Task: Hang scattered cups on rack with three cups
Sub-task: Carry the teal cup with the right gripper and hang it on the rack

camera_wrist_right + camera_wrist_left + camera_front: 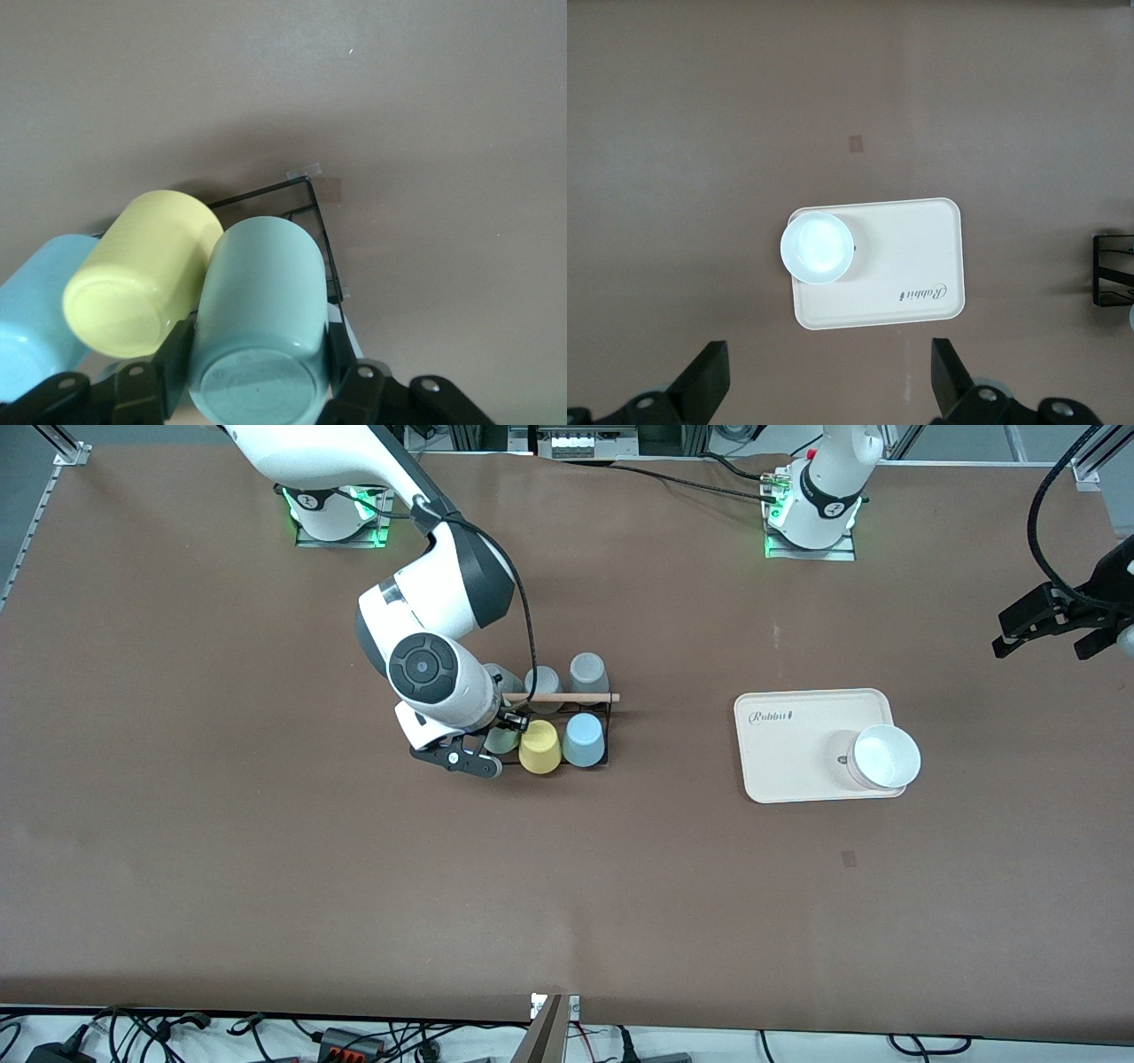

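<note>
One mint-green cup [257, 328] | upside-down on rack [319, 230] | right tool [257, 376] gripping

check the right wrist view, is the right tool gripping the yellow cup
No, the right tool is shut on the mint-green cup; the yellow cup sits beside it, ungripped.

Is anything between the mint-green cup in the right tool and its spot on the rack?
Nothing visible. The right tool is shut on the mint-green cup, upside down at the rack end nearest the right arm, close beside the yellow cup.
</note>
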`<state>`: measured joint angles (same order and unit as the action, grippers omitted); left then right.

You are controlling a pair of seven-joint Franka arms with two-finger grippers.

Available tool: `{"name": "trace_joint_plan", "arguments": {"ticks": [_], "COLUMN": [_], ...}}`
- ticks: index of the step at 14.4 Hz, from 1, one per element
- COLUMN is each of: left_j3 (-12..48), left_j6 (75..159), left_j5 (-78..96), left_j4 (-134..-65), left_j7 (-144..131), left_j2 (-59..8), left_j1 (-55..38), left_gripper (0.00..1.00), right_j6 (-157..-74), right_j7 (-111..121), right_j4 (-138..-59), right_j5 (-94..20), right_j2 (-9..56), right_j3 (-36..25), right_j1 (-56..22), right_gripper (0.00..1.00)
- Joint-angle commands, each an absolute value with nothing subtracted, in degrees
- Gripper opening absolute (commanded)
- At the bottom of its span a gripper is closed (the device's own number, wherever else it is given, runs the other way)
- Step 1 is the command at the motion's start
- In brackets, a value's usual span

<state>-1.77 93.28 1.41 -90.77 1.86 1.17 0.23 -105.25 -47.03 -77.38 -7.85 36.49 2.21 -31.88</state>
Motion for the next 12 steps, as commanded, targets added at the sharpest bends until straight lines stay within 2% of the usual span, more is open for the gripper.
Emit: {"name": "trace_joint_plan", "arguments": {"ticks": [1,7,8,9,12], "left_j3": [-2.02,-1.84,-1.93,-1.93,-1.85], "left_j6": [92.11,92.2,92.2,92.2,92.29], "left_j5": [2.46,2.46,2.46,2.46,2.55], "left_j4": [-88.59,-88.51,-88.51,-88.51,-88.42], "left_j7": [1.93,2.11,2.11,2.11,2.02], "left_j2": [0.26,0.26,0.26,0.26,0.26], "left_j1": [0.09,0.09,0.09,0.09,0.0], "left_gripper": [1.0,1.0,1.0,1.0,1.0], "right_j6": [-104.68,-105.91,-105.91,-105.91,-104.86], "right_j7": [-48.16,-48.08,-48.08,-48.25,-47.99], "right_j4": [-75.76,-75.85,-75.85,-75.85,-74.1], "right_j5": [-8.53,-8.53,-8.61,-8.7,-8.7], "right_j2": [38.32,39.2,39.2,39.11,38.15], "right_j3": [1.93,1.76,1.76,1.67,1.49], "right_j1": [-31.99,-31.99,-31.91,-31.9,-30.86], "right_gripper": [0.29,0.31,0.55,1.0,1.0]}}
